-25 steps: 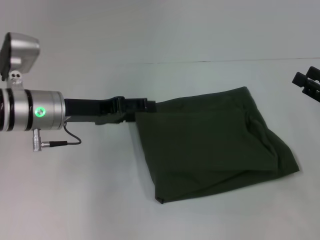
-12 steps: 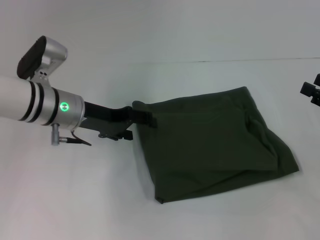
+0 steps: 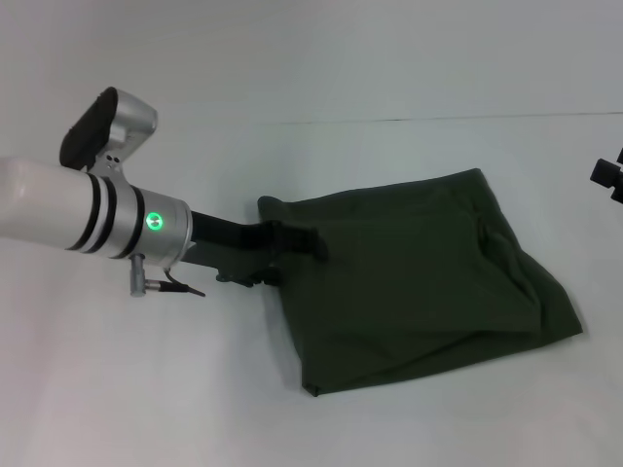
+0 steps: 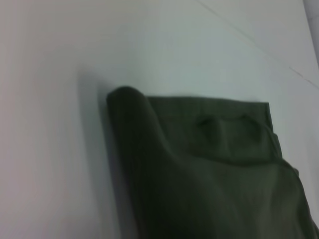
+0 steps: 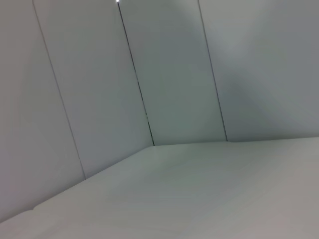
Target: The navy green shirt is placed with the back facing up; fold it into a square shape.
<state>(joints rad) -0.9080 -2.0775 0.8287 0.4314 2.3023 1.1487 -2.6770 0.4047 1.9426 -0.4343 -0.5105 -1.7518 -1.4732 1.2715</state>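
The navy green shirt (image 3: 419, 282) lies folded into a rough rectangle on the white table, right of centre in the head view. My left gripper (image 3: 310, 243) reaches in from the left and is open over the shirt's left edge, near its far corner. A raised hump (image 3: 270, 206) stands at the corner. The left wrist view shows the shirt (image 4: 209, 169) close up with this rolled hump (image 4: 127, 102). My right gripper (image 3: 608, 177) is only just in view at the right edge, away from the shirt.
The white table (image 3: 175, 389) spreads around the shirt, with its back edge (image 3: 409, 120) meeting a pale wall. The right wrist view shows only the table surface (image 5: 209, 189) and wall panels (image 5: 99, 89).
My left gripper has moved right and inward over the shirt. My right gripper has drawn back further out of the right edge.
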